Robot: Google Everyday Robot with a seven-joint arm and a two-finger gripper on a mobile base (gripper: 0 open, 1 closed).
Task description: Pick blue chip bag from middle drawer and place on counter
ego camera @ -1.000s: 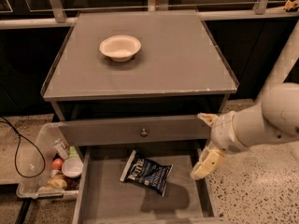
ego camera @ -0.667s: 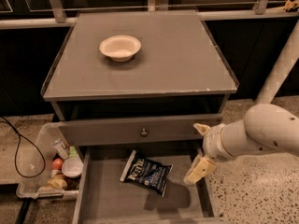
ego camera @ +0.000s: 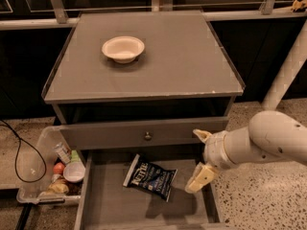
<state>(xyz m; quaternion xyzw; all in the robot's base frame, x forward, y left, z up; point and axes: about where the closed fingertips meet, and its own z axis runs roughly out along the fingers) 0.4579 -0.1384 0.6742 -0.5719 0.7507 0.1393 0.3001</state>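
The blue chip bag (ego camera: 149,176) lies flat on the floor of the open middle drawer (ego camera: 115,207), near its back and middle. My gripper (ego camera: 199,157) hangs over the drawer's right side, just right of the bag and apart from it. It is open and empty, with one finger (ego camera: 201,135) up by the drawer front above and the other finger (ego camera: 198,178) lower, beside the bag's right end. The counter (ego camera: 163,71) is the grey cabinet top above.
A white bowl (ego camera: 123,48) sits on the counter's back left. The closed upper drawer front with a round knob (ego camera: 147,136) overhangs the open drawer. A clear bin of items (ego camera: 53,171) and a black cable (ego camera: 19,157) lie left. A white pole (ego camera: 288,71) stands right.
My arm has moved down and a little left, bringing the open gripper from beside the cabinet's right edge to over the drawer's right side, closer to the bag. The bag has not moved.
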